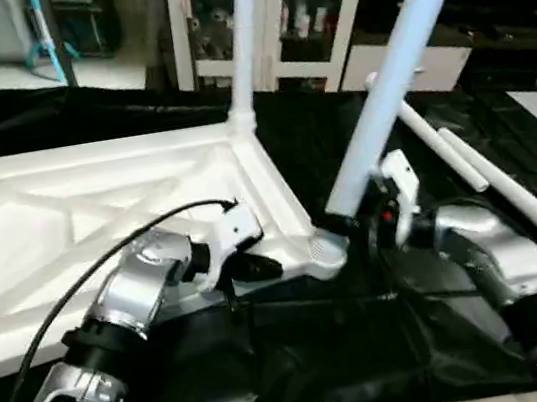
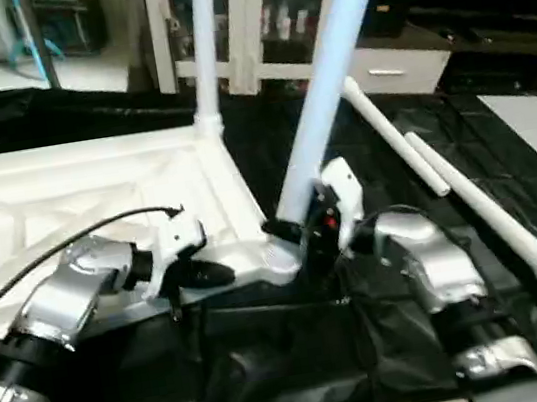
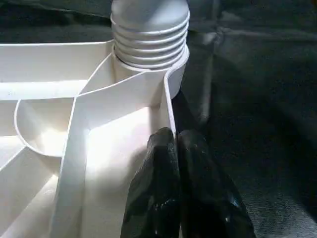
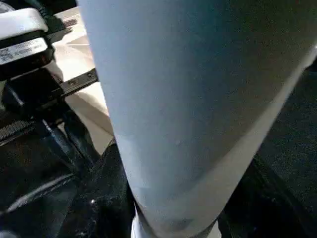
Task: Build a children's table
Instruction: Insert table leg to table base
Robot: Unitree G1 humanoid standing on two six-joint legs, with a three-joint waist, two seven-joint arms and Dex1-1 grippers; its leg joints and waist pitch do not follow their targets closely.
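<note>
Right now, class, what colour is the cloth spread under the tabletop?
Black cloth, seen best in the left eye view beneath the white tabletop.

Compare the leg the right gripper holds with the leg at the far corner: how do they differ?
The held leg leans, clamped near its base by the right gripper beside the near corner socket. The far-corner leg stands upright and ungripped in the tabletop. Both are white tubes.

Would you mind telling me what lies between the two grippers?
The tabletop's near corner socket sits between the left gripper and right gripper, with the tilted leg at it, as the left eye view shows.
</note>
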